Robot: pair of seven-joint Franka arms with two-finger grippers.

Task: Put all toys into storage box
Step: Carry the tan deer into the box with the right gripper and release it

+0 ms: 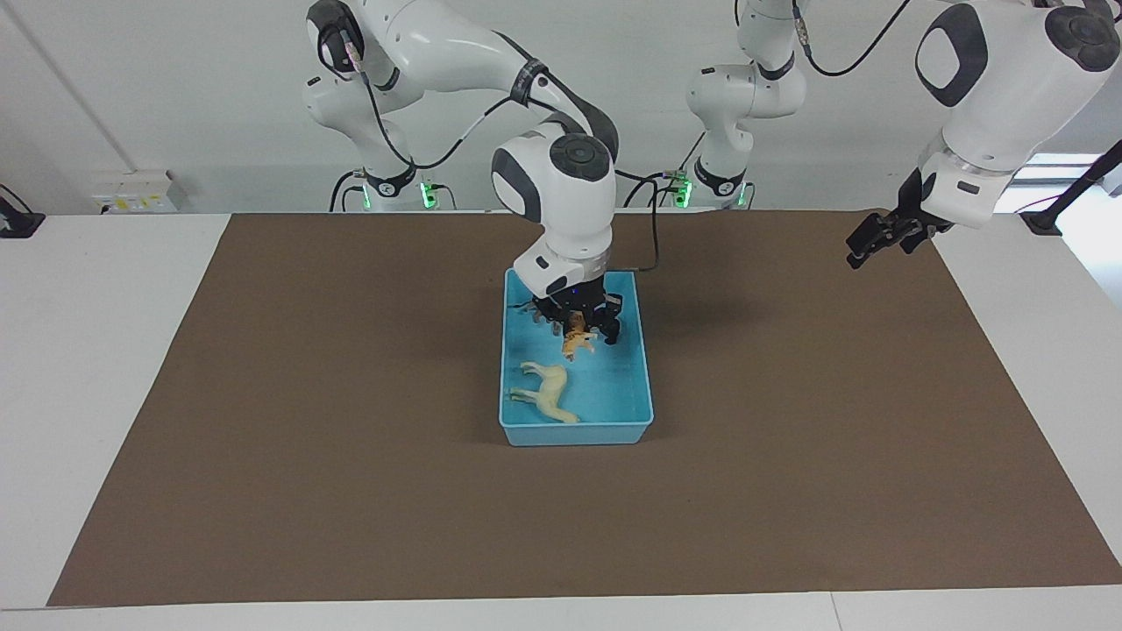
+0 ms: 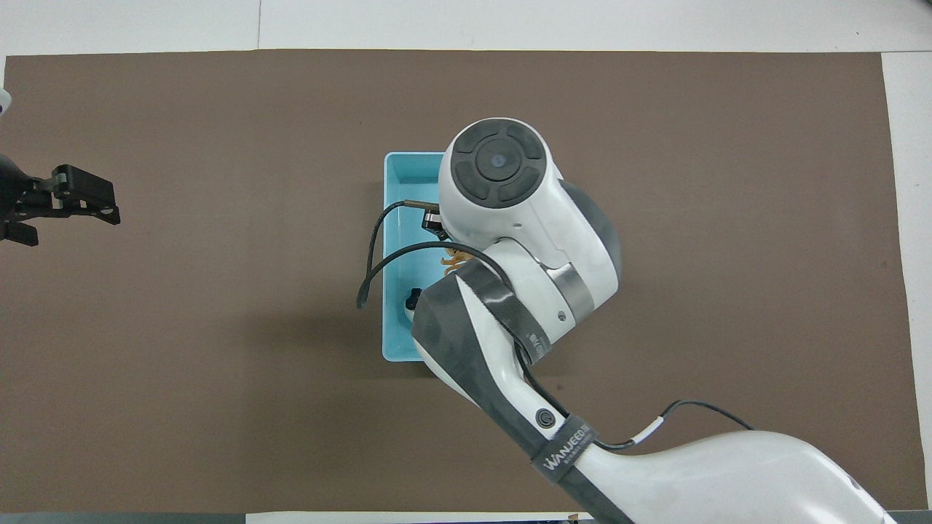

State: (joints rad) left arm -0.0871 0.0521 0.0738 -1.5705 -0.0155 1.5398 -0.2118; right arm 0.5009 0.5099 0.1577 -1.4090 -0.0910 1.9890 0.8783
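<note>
The light blue storage box (image 1: pixel 646 386) stands in the middle of the brown mat; it also shows in the overhead view (image 2: pixel 400 218). A cream horse (image 1: pixel 548 394) lies on its side in the box, in the half farther from the robots. My right gripper (image 1: pixel 580 337) reaches down over the box and is shut on a brown lion (image 1: pixel 576 340), held well above the floor. The lion also peeks out under the arm in the overhead view (image 2: pixel 453 258). The tiger and the panda are hidden or out of view. My left gripper (image 1: pixel 863 245) waits raised over the mat's edge at the left arm's end.
The brown mat (image 1: pixel 351 438) covers most of the white table. The right arm's elbow and wrist (image 2: pixel 510 218) cover much of the box from above. The left gripper shows at the overhead view's edge (image 2: pixel 109 207).
</note>
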